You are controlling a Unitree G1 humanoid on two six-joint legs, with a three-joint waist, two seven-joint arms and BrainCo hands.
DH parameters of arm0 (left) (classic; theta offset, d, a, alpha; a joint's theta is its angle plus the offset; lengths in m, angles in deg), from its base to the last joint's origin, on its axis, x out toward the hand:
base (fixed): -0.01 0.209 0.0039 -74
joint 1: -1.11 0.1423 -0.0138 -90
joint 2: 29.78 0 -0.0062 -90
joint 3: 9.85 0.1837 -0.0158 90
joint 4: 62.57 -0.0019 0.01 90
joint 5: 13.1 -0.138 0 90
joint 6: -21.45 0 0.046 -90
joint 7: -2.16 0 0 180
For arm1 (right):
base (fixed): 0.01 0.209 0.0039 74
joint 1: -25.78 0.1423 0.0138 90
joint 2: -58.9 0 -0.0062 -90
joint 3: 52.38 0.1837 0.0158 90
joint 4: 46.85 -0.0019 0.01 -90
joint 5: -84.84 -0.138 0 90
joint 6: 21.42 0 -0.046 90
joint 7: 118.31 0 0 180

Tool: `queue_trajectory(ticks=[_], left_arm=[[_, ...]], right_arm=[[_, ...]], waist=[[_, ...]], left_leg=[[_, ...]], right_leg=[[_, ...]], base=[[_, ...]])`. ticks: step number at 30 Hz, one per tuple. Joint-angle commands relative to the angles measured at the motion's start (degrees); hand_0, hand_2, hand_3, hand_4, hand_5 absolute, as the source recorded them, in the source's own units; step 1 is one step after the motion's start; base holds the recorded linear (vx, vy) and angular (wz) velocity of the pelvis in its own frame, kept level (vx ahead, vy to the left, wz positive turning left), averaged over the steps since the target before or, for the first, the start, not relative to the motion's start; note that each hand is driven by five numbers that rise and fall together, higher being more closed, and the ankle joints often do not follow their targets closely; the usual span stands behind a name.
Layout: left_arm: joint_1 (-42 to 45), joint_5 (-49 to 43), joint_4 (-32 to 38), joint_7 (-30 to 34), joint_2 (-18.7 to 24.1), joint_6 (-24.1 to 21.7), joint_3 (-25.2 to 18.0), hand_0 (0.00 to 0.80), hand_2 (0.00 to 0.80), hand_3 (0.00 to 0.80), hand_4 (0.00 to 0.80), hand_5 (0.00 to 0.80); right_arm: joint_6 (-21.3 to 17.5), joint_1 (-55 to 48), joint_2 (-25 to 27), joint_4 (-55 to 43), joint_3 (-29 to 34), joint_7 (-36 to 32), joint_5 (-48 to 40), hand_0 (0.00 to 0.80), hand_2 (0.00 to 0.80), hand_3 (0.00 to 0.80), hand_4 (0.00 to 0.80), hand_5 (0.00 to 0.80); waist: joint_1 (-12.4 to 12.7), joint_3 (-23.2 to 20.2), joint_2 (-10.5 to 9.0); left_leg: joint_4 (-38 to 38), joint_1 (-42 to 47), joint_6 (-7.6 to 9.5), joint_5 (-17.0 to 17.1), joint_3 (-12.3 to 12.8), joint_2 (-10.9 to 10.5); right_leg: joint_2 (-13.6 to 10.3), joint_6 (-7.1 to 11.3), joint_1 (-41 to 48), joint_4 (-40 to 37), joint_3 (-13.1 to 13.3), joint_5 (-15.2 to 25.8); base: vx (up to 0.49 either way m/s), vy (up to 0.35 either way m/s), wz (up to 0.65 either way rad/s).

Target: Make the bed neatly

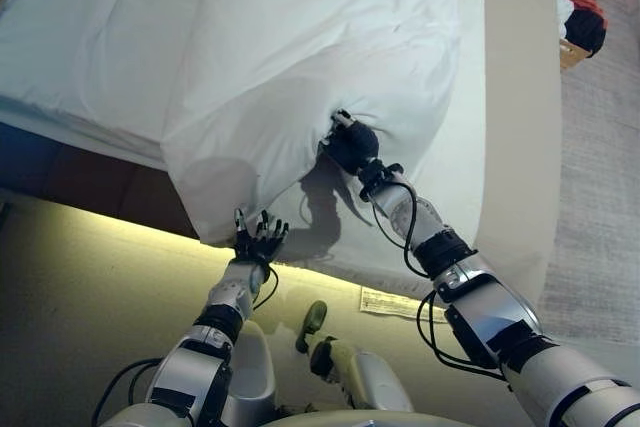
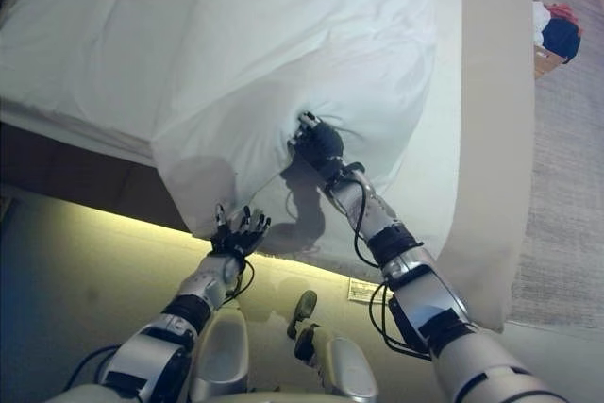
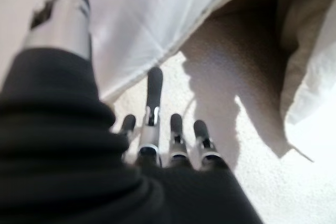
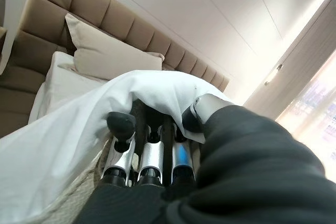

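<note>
A white duvet (image 1: 300, 47) covers the bed and one corner hangs down over the bed's side. My right hand (image 1: 352, 144) is shut on a bunched fold of the duvet near that corner. In the right wrist view its fingers (image 4: 149, 153) curl under the cloth (image 4: 63, 140) and the thumb presses on top. My left hand (image 1: 256, 239) is open with spread fingers, just below the hanging corner's lower edge and holding nothing. In the left wrist view its fingers (image 3: 152, 124) point at the duvet's edge (image 3: 157, 19) above the pale mattress.
A bare beige strip of the bed (image 1: 520, 97) runs along the right. A pillow (image 4: 105, 51) leans on the padded headboard (image 4: 105, 14). A white label (image 1: 395, 304) sits on the bed's side. A dark, red and white thing (image 1: 582, 25) lies on the carpet far right.
</note>
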Motion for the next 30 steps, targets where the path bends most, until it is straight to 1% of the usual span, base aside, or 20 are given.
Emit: queue_trajectory(ticks=[1,2,3,4,6,11,14,17,20,25,27,28,30], left_arm=[[-6.72,1.41,-1.28,0.78,-2.92,1.25,0.64,0.000,0.000,0.000,0.000,0.000],[-7.41,1.41,-1.88,0.55,-2.84,1.51,0.58,0.000,0.000,0.000,0.000,0.000],[-7.89,1.41,-2.26,0.04,-2.76,1.55,0.60,0.000,0.000,0.000,0.000,0.000],[-8.36,1.41,-2.77,-0.79,-2.78,1.51,0.80,0.000,0.000,0.000,0.000,0.000],[-8.73,1.41,-3.63,-1.98,-3.05,1.63,1.13,0.000,0.000,0.000,0.000,0.000],[-8.44,1.41,-4.53,-0.33,-4.20,1.75,2.40,0.000,0.000,0.000,0.000,0.000],[-9.38,1.41,-5.05,-1.20,-4.40,1.73,2.49,0.000,0.000,0.000,0.000,0.000],[-10.15,1.41,-5.52,-0.04,-4.57,2.10,2.61,0.000,0.000,0.000,0.000,0.000],[-10.20,1.41,-5.09,2.01,-4.61,0.82,2.59,0.000,0.000,0.000,0.000,0.000],[-9.92,1.41,-3.07,6.50,-4.38,-2.75,0.07,0.000,0.000,0.000,0.000,0.000],[-10.73,1.41,-2.56,7.23,-3.47,-4.68,-1.71,0.000,0.000,0.000,0.000,0.000],[-10.98,1.41,-2.38,7.38,-3.13,-5.05,-2.31,0.000,0.000,0.000,0.000,0.000],[-11.92,1.41,-1.79,7.84,-1.25,-6.40,-4.88,0.000,0.000,0.000,0.000,0.000]], right_arm=[[-3.90,6.03,-4.09,-14.70,-1.21,-5.12,-2.16,0.800,0.800,0.800,0.800,0.800],[-4.27,6.09,-4.40,-15.44,-1.55,-4.90,-1.84,0.800,0.800,0.800,0.800,0.800],[-4.50,6.19,-4.54,-16.01,-1.91,-4.71,-1.71,0.800,0.800,0.800,0.800,0.800],[-4.75,6.29,-4.61,-16.45,-2.28,-4.62,-1.77,0.800,0.800,0.800,0.800,0.800],[-4.97,6.84,-4.73,-16.42,-2.51,-4.50,-2.41,0.800,0.800,0.800,0.800,0.800],[-4.62,6.58,-5.37,-17.53,-3.24,-4.71,-1.72,0.800,0.800,0.800,0.800,0.800],[-4.59,6.74,-5.46,-18.42,-3.29,-4.57,-1.59,0.800,0.800,0.800,0.800,0.800],[-4.01,6.26,-5.59,-19.14,-3.29,-4.40,-1.83,0.800,0.800,0.800,0.800,0.800],[-3.45,5.36,-5.63,-19.80,-3.75,-4.77,-1.78,0.800,0.800,0.800,0.800,0.800],[-1.65,2.62,-5.88,-21.71,-3.18,-4.76,-0.36,0.800,0.800,0.800,0.800,0.800],[-0.65,1.48,-5.64,-22.66,-2.64,-4.26,0.29,0.800,0.800,0.800,0.800,0.800],[-0.43,1.01,-5.58,-23.05,-2.48,-4.11,0.52,0.800,0.800,0.800,0.800,0.800],[0.23,-0.99,-5.13,-24.36,-1.80,-4.12,1.25,0.800,0.800,0.800,0.800,0.800]], waist=[[0.01,-0.35,-2.56],[-0.10,-0.17,-2.80],[-0.30,-0.35,-2.85],[-0.39,-0.06,-2.94],[-0.46,0.16,-2.97],[-0.90,0.87,-2.70],[-1.14,1.15,-2.66],[-1.33,1.27,-2.92],[-1.53,1.32,-3.22],[-1.97,1.48,-3.08],[-2.23,1.40,-2.97],[-2.20,1.67,-3.06],[-2.38,1.42,-3.13]], left_leg=[[6.11,-3.48,3.87,-4.63,0.61,-2.30],[6.63,-3.90,3.90,-4.84,0.60,-2.32],[6.95,-3.50,3.68,-6.61,0.24,-2.04],[7.34,-3.71,3.72,-6.81,0.25,-2.02],[7.38,-3.82,3.70,-6.92,0.23,-2.06],[6.78,-3.71,3.80,-6.73,0.50,-2.42],[7.15,-4.28,3.77,-6.72,0.48,-2.58],[7.66,-4.47,3.80,-7.13,0.46,-2.56],[7.78,-4.41,3.78,-7.29,0.68,-2.44],[8.14,-4.14,3.65,-7.46,0.79,-2.41],[8.11,-4.13,3.58,-7.42,0.81,-2.49],[8.12,-4.80,3.82,-5.84,1.20,-2.77],[7.84,-4.64,3.78,-5.87,1.17,-2.84]], right_leg=[[-1.78,2.95,0.68,0.52,0.01,0.84],[-1.71,2.95,0.41,0.74,0.04,0.80],[-1.30,3.34,0.70,1.02,0.71,-0.39],[-1.23,3.36,0.59,1.15,0.73,-0.38],[-1.14,3.36,0.55,1.06,0.69,-0.38],[-1.37,3.56,0.32,0.68,0.97,-0.05],[-1.49,3.60,-0.31,1.12,0.98,-0.12],[-1.54,3.64,-0.43,1.37,0.85,-0.28],[-1.47,3.71,-0.52,1.39,0.82,-0.25],[-1.35,3.53,-0.36,1.68,1.14,-0.63],[-1.36,3.45,-0.41,1.82,1.26,-0.84],[-1.74,3.06,-0.93,1.73,0.58,0.26],[-1.75,3.06,-1.00,1.89,0.42,0.04]], base=[[-0.019,-0.058,-0.08],[0.070,-0.069,-0.08],[0.064,-0.059,-0.06],[0.067,-0.048,-0.04],[-0.011,-0.013,-0.02],[-0.006,0.005,0.00],[-0.012,0.009,0.00],[0.000,0.000,0.00],[0.000,0.000,0.00],[0.015,0.029,-0.01],[-0.034,0.063,-0.01],[-0.077,0.067,-0.02],[-0.027,0.042,-0.03]])
